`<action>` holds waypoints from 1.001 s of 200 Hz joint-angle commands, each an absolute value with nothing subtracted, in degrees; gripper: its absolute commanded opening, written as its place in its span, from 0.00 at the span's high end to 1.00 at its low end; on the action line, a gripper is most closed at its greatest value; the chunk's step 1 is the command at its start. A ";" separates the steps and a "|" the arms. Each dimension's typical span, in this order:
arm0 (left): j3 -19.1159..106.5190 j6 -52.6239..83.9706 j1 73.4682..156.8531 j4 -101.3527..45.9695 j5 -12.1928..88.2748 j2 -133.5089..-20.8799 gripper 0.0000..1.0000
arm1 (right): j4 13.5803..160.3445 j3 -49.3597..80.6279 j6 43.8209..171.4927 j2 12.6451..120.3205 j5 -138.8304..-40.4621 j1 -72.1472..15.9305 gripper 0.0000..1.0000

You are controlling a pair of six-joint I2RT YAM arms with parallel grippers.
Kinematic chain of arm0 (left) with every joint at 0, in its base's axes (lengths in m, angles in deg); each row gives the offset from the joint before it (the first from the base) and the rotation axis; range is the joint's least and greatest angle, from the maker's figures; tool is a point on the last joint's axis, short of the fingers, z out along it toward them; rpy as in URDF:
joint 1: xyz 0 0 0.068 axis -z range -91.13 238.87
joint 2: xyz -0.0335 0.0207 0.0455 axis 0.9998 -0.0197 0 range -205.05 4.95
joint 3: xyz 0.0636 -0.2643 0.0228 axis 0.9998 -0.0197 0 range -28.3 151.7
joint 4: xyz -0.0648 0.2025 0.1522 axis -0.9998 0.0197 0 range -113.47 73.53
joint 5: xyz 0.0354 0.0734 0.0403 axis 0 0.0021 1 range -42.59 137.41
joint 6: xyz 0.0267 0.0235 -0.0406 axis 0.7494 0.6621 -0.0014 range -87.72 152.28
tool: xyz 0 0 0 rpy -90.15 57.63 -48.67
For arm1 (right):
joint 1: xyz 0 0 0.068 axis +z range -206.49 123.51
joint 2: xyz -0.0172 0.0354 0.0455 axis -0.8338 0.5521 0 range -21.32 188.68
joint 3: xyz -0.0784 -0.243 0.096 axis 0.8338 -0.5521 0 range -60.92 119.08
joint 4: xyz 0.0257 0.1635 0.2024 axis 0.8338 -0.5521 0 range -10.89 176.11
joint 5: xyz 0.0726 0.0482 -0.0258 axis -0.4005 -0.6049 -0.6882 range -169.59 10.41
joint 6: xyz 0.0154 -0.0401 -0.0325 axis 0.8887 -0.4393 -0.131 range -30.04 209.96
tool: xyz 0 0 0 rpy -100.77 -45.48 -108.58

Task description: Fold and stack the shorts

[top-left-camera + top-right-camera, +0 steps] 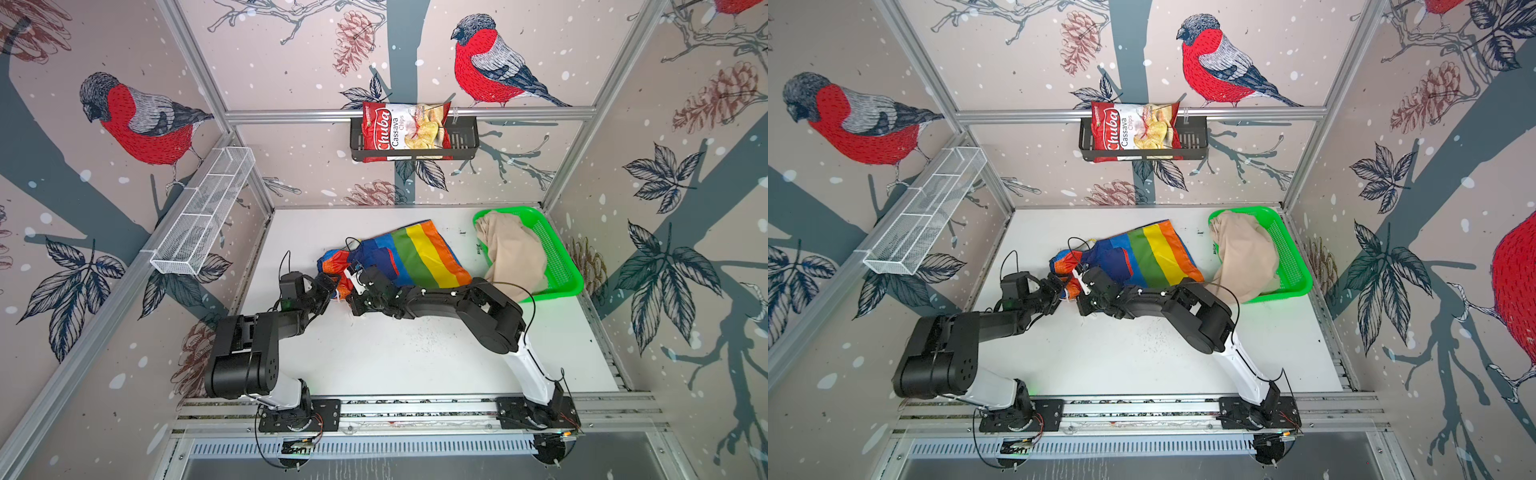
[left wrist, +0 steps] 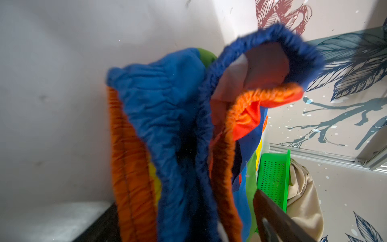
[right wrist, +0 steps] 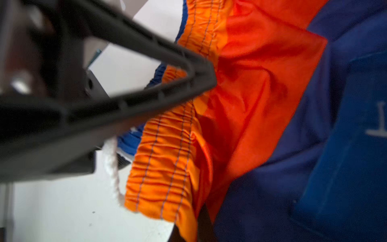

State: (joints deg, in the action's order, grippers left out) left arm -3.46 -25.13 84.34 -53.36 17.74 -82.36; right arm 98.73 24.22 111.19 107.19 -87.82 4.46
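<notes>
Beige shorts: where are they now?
In both top views the beige shorts lie heaped in the green basket at the far right of the table, beside the rainbow shorts.

1. a white table (image 1: 415, 357) is seen in both top views (image 1: 1133, 357), walled on three sides and bounded at the near edge by a metal rail (image 1: 415, 405).
2. rainbow shorts (image 1: 424, 257) are laid on the far half, about mid-width; the striped leg end is spread flat toward the back, while the waistband end is bunched and raised off the surface.
3. a green basket (image 1: 561, 270) is set in the far right corner, near the rainbow shorts.
4. a beige pair (image 1: 513, 249) is carried by the basket and spills over its left rim; contact with the table cannot be told.
5. dark specks (image 1: 419, 336) are scattered over the near middle.
</notes>
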 commanded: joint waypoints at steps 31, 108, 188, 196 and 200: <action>0.56 -23.45 85.50 -48.72 20.07 -83.32 0.65 | 98.97 22.23 111.93 104.88 -86.29 6.21 0.93; 14.96 -8.95 85.44 -17.13 25.65 -77.20 1.00 | 97.66 9.37 111.84 86.96 -85.41 2.61 0.54; 27.07 2.84 85.42 -0.43 26.52 -76.38 1.00 | 93.78 8.18 119.59 91.07 -86.52 -6.67 0.86; 28.25 3.36 85.41 0.51 27.20 -76.14 1.00 | 92.89 9.75 119.58 93.05 -86.08 -5.70 0.86; 28.55 3.57 85.44 0.86 27.49 -76.02 1.00 | 92.36 10.67 119.70 94.06 -86.25 -5.26 0.86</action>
